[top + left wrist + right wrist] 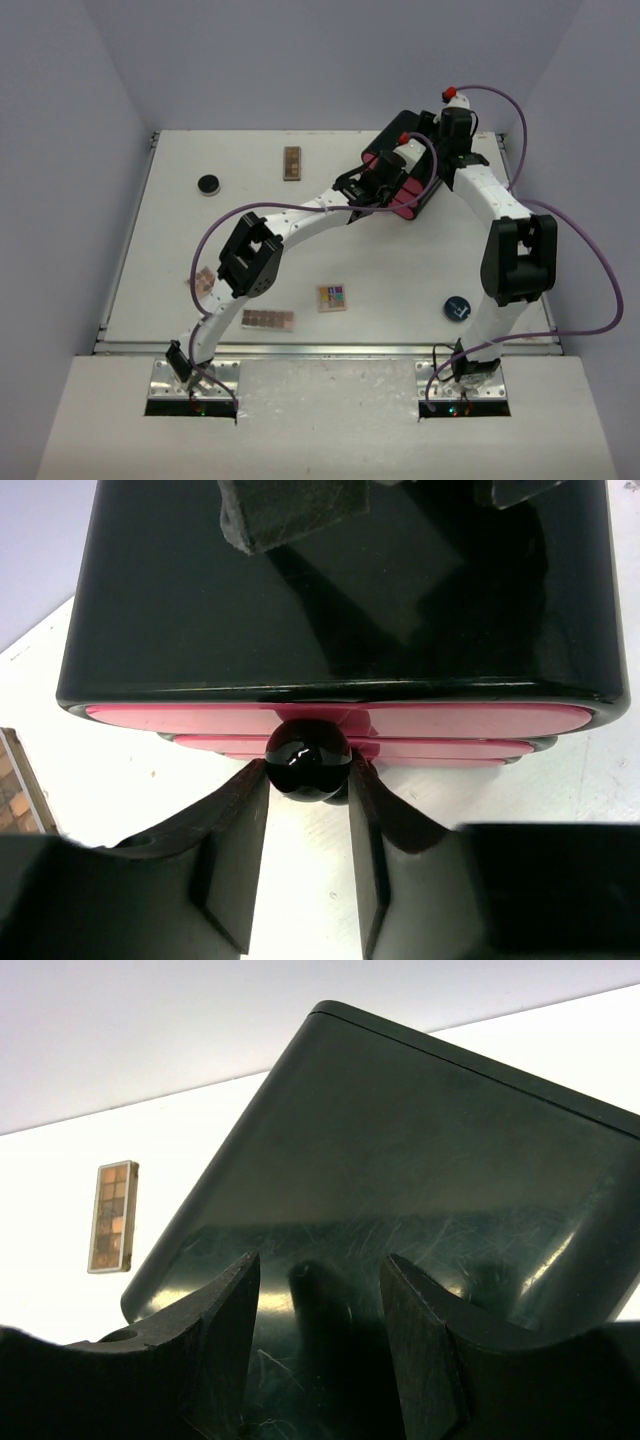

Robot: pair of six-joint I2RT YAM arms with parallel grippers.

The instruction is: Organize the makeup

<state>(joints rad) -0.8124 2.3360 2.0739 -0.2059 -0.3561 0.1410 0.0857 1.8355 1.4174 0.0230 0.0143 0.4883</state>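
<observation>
The black box (420, 135) with pink drawers (340, 720) stands at the back right. My left gripper (307, 780) is part open around the black round knob (307, 763) of a drawer front; it also shows in the top view (385, 185). My right gripper (320, 1270) is open, its fingers resting on the box's black top (400, 1160). The makeup lies loose on the table: a round black compact (208, 184), a brown palette (291, 162), a multicoloured palette (331, 298), another brown palette (267, 319). No dark red pencils show.
A pinkish flat item (205, 280) lies half under the left arm's elbow. A dark round disc (458, 308) lies by the right arm's base. The back brown palette also shows in the right wrist view (112, 1217). The walls stand close to the table (180, 240) on three sides.
</observation>
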